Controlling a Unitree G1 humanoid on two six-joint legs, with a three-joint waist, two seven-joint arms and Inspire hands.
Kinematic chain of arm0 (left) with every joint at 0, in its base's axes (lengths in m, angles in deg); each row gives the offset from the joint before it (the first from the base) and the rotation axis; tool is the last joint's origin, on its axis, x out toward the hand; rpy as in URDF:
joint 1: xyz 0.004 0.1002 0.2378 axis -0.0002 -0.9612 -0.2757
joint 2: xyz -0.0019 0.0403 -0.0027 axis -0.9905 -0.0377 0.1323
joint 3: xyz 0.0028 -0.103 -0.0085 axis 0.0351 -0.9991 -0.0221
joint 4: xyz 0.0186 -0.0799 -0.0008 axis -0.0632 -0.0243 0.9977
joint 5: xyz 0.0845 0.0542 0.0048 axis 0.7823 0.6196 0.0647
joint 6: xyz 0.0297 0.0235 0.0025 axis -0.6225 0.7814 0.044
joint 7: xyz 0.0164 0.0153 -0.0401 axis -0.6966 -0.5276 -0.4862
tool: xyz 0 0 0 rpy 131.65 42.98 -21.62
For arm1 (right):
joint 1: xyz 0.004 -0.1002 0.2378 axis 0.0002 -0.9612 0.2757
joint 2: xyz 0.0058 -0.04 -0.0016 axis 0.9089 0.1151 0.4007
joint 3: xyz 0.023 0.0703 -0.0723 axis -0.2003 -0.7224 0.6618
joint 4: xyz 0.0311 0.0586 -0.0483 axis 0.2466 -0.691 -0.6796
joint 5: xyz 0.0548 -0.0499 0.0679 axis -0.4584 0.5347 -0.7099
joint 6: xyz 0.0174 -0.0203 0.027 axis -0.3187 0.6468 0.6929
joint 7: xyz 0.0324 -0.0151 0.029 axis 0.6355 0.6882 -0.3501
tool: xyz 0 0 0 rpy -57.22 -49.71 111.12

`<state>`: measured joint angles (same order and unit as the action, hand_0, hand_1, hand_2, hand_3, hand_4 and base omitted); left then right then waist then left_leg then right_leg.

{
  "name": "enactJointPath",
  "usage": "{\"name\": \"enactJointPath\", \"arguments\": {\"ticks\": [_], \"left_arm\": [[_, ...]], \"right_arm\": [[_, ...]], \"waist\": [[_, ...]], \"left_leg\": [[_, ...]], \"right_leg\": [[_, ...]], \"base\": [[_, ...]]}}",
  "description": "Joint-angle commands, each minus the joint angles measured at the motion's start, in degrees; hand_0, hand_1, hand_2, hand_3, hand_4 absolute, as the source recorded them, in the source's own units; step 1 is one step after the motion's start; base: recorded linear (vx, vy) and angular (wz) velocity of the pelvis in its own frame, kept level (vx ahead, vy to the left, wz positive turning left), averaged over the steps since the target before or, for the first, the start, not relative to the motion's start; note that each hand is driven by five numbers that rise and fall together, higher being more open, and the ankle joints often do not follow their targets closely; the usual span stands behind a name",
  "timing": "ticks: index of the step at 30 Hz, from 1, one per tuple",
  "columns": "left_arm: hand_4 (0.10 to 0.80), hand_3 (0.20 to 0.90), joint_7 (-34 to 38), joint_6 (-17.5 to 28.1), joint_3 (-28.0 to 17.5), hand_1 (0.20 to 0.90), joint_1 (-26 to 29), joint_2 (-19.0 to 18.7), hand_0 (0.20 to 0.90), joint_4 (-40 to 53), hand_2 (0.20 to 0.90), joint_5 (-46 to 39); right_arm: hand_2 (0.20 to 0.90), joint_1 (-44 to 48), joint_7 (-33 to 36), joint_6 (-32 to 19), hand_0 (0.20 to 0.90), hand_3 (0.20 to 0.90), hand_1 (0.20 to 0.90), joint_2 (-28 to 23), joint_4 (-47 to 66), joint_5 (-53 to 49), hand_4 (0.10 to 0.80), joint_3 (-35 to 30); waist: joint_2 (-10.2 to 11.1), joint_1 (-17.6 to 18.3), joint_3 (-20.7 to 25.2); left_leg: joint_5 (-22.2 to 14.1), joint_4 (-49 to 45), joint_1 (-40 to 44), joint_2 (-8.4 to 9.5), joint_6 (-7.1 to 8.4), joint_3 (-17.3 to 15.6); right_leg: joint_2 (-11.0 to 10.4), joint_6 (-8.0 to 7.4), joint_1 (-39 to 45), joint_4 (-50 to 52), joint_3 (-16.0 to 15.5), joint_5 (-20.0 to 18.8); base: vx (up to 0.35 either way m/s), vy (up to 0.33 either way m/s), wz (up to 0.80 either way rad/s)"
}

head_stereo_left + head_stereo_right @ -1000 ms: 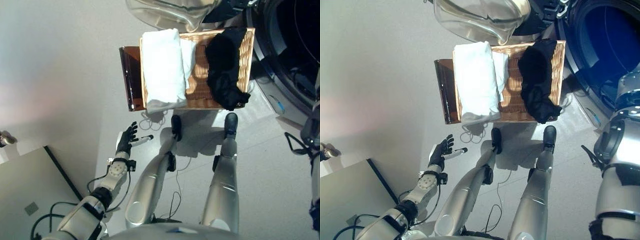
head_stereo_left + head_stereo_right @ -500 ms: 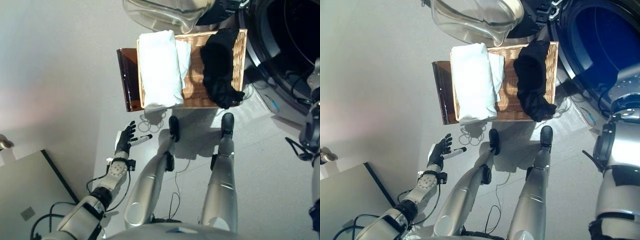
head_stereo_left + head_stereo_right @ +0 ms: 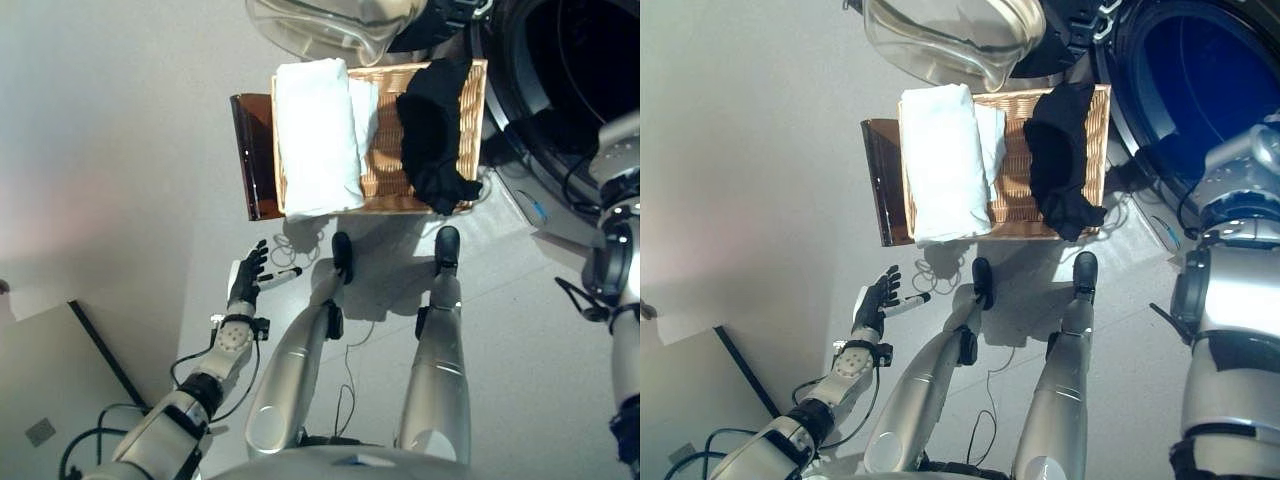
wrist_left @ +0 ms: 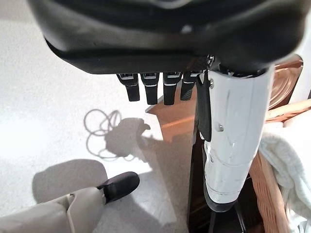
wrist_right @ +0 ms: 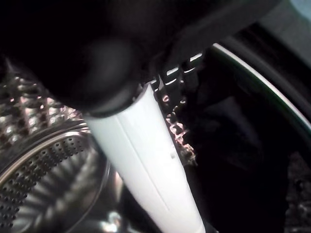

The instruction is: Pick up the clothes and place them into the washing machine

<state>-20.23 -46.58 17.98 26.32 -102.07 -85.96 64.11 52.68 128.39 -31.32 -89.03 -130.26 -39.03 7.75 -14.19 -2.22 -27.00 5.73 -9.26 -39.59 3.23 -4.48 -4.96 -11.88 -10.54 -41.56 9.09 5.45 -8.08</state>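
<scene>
A wicker basket [image 3: 470, 140] is set on a brown stand [image 3: 252, 150] on the floor, just beside the washer [image 3: 1180, 90], whose door [image 3: 950, 35] is swung open above the basket. A folded white towel [image 3: 315, 135] is laid along the basket's left side, and a black garment [image 3: 432, 135] is draped over its right side, one end hanging past the near rim. Both clothes are in the basket and touched by neither hand.

The left hand [image 3: 245, 285] is held low over the floor, well apart from the basket, with fingers [image 4: 148, 87] straight and thumb out, nothing grasped. The right hand [image 5: 146, 160] is seen only in its wrist view, inside the washer's drum [image 5: 43, 194]; its white thumb is extended, but whether its fingers are released or clenched cannot be told.
</scene>
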Motion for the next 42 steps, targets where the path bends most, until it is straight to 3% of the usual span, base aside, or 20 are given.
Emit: {"name": "enactJointPath", "arguments": {"ticks": [1, 7, 18, 27, 42], "left_arm": [[0.800, 0.900, 2.7, 1.5, -3.1, 0.900, -2.6, -3.1, 0.900, -3.3, 0.900, 1.6], [0.800, 0.900, 4.6, 2.2, -4.8, 0.900, -2.4, -2.5, 0.900, -3.7, 0.900, 3.3], [0.800, 0.900, 6.6, 1.9, -6.1, 0.900, -2.8, -2.0, 0.900, -5.2, 0.900, 5.8], [0.800, 0.900, 7.3, 1.6, -7.6, 0.900, -4.0, -2.4, 0.900, -5.5, 0.900, 6.8], [0.800, 0.900, 8.1, 0.9, -10.4, 0.900, -5.5, -2.5, 0.900, -5.1, 0.900, 8.4]], "right_arm": [[0.900, -1.9, 5.8, -4.1, 0.900, 0.900, 0.900, -3.5, 6.6, 7.5, 0.800, 6.0], [0.900, -12.4, 12.5, -5.3, 0.900, 0.900, 0.900, 3.8, 18.8, 20.0, 0.800, 2.2], [0.900, -17.6, 14.2, -3.0, 0.900, 0.900, 0.900, 12.3, 19.2, 26.9, 0.800, 2.3], [0.900, -23.3, 9.7, -4.1, 0.900, 0.900, 0.900, 18.6, 24.5, 28.2, 0.800, 5.0], [0.900, -30.0, 4.0, 0.7, 0.900, 0.900, 0.900, 24.7, 34.7, 41.8, 0.800, 13.1]], "waist": [[1.7, -2.0, 5.4], [3.2, -1.8, 5.6], [4.9, -2.7, 6.4], [6.3, -2.6, 6.5], [8.2, -1.9, 5.4]], "left_leg": [[-2.0, 0.5, -0.7, -3.23, 6.79, 0.0], [-2.1, 0.0, -0.2, -3.45, 6.72, 0.6], [-2.8, -0.5, 1.3, -3.91, 6.41, 1.0], [-3.0, -1.7, 1.6, -4.45, 6.41, 1.3], [-3.0, -2.1, 2.2, -4.97, 6.30, 1.4]], "right_leg": [[2.7, 3.55, 3.0, 3.0, 0.1, 5.4], [3.1, 3.71, 4.3, 2.6, -0.5, 5.6], [3.2, 3.96, 6.3, 2.5, -1.4, 5.9], [3.6, 4.34, 6.8, 3.5, -1.8, 6.4], [4.2, 4.76, 7.2, 4.4, -2.1, 6.8]], "base": [[0.000, 0.000, 0.00], [-0.007, -0.007, -0.06], [-0.004, 0.001, 0.02], [0.000, -0.002, 0.01], [0.000, 0.000, 0.00]]}}
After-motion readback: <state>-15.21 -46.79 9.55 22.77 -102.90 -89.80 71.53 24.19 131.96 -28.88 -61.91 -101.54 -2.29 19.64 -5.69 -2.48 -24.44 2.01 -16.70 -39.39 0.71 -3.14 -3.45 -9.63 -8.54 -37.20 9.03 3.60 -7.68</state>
